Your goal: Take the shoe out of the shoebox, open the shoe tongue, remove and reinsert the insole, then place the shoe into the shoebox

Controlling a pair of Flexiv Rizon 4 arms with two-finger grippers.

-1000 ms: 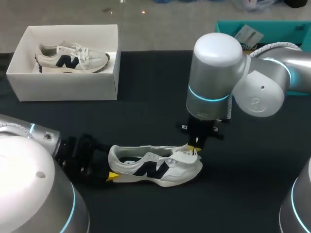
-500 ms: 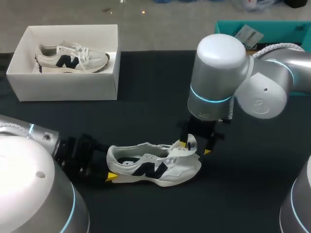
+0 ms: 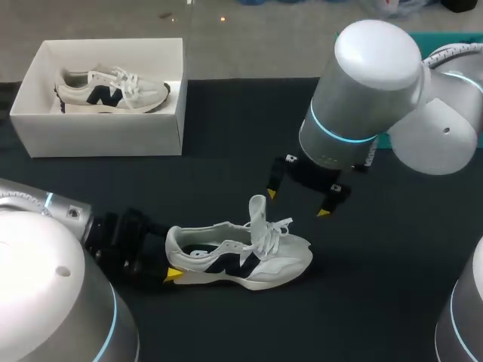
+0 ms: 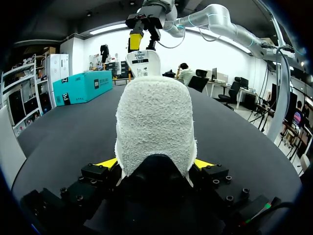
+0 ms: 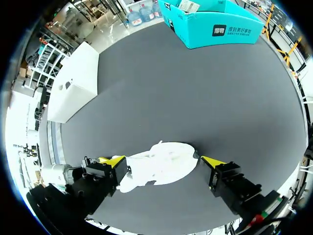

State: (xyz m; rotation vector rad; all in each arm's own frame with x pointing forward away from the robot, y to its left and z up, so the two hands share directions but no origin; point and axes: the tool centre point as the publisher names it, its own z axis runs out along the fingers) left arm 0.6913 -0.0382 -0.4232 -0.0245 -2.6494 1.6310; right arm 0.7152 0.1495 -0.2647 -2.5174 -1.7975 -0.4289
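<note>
A dark desk (image 3: 226, 128) carries a white shoebox (image 3: 106, 137) at its far left, with a second shoe (image 3: 113, 89) inside. The shoe (image 3: 241, 260) lies on its sole near the desk's middle, toe to the right and tongue (image 3: 258, 211) standing upright. The left end effector (image 4: 155, 165) clamps the heel from both sides. The right end effector (image 3: 297, 204) hovers spread wide just above and right of the tongue, touching nothing.

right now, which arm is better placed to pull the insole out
Right, probably. The right gripper hangs open just above the shoe, beside its raised tongue. The left gripper is shut on the heel, so it is busy steadying the shoe.
</note>
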